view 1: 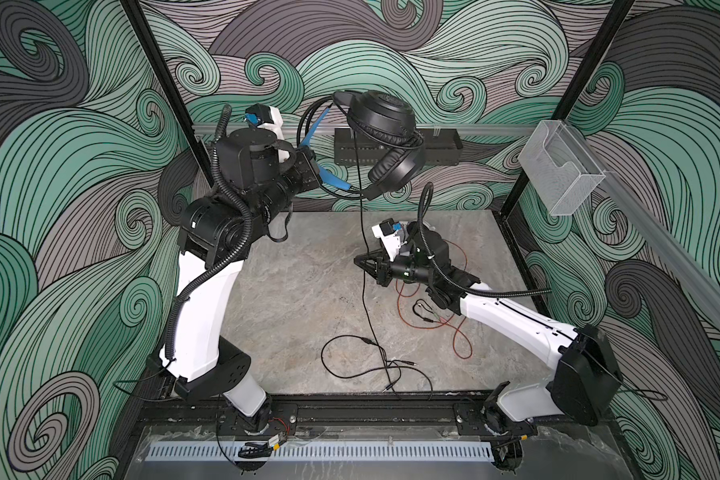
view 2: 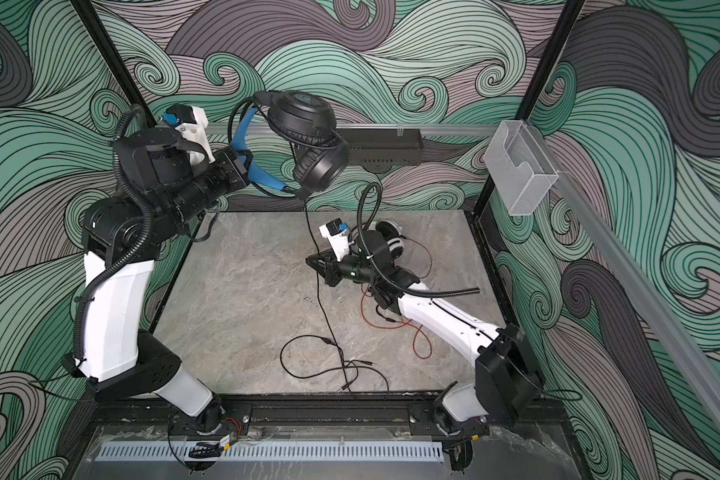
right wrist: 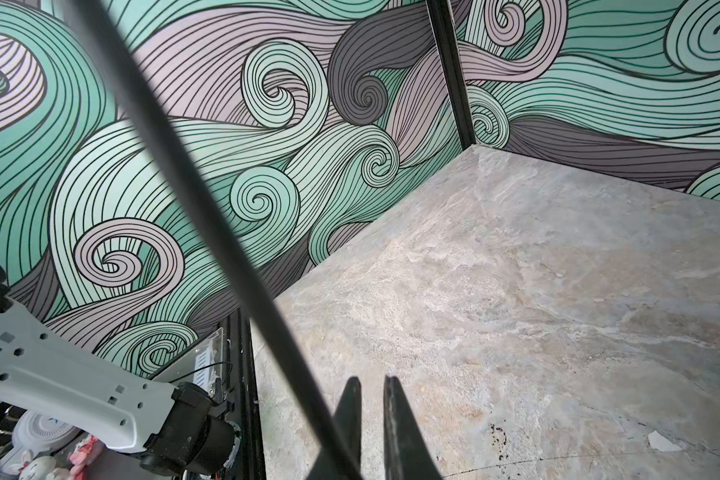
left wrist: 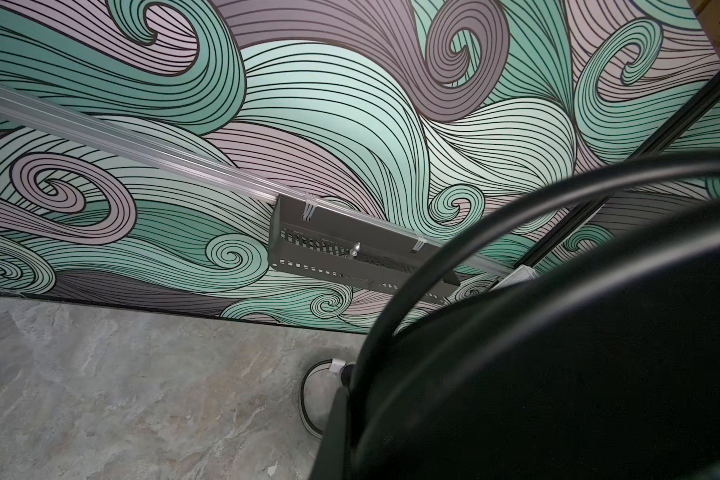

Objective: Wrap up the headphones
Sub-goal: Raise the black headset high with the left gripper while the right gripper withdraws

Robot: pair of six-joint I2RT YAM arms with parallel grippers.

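- 1 headset [view 1: 385, 124] hangs above the table's [view 1: 292, 299] rear.
- Its cable [view 1: 368, 307] drops to the table's front, beside the right gripper [view 1: 357, 262].
- A 2nd headset [view 2: 387, 237] lies on the table behind the right arm [view 2: 433, 311].

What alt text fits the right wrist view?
A black cable slants across the frame and passes close beside the two black fingers of the right gripper, which stand slightly apart with nothing between them. Behind lie a grey marbled stone tabletop, a teal-and-mauve swirl-patterned wall and, at one corner, a white arm link.
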